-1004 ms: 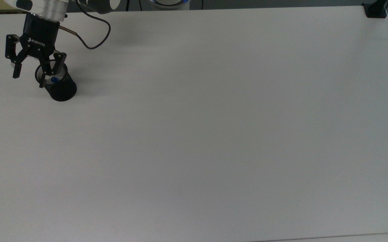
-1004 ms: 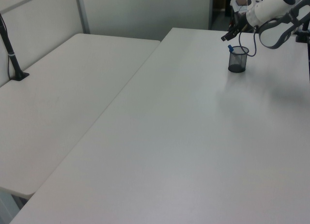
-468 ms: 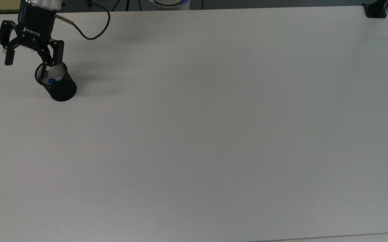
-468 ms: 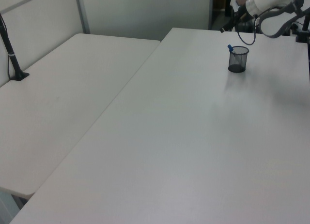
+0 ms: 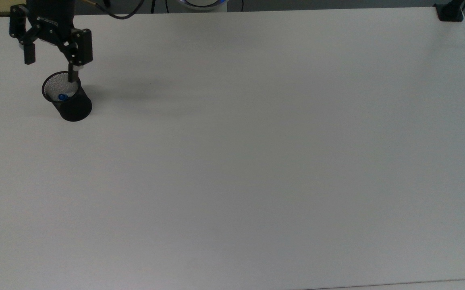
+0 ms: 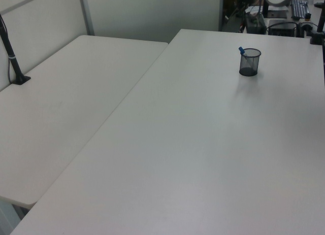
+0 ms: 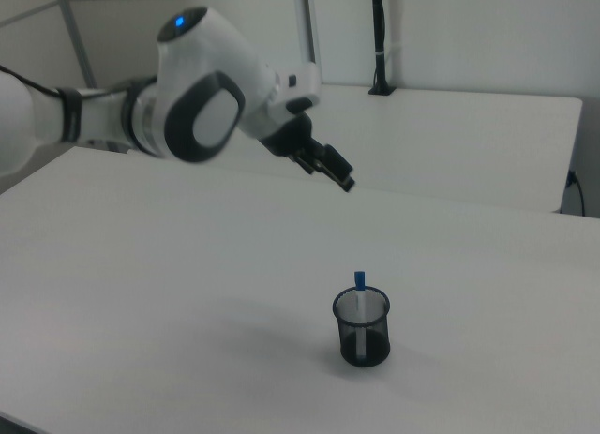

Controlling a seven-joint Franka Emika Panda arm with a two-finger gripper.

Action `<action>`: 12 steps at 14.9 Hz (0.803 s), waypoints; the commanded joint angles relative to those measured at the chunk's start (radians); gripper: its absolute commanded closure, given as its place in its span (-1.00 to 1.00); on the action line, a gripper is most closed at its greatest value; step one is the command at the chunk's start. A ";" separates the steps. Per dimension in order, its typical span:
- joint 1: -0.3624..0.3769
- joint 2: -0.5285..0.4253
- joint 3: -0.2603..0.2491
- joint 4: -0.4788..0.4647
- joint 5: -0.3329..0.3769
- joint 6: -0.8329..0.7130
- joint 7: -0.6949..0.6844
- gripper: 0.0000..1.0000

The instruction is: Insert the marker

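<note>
Standing in black mesh cup (image 5: 68, 100), marker (image 7: 359, 286) pokes blue tip above rim; gripper (image 5: 51, 62) spread, empty, above cup.

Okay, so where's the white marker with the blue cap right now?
The white marker with the blue cap stands inside the black mesh cup, near the top view's upper left corner of the white table, below the open gripper.
</note>
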 commanded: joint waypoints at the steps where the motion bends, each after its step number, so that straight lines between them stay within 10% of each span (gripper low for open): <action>1: 0.076 -0.005 -0.005 0.169 0.087 -0.336 0.050 -1.00; 5: 0.128 -0.034 -0.014 0.288 0.156 -0.670 0.045 -1.00; 12: 0.226 -0.068 -0.020 0.260 0.147 -0.745 0.026 -1.00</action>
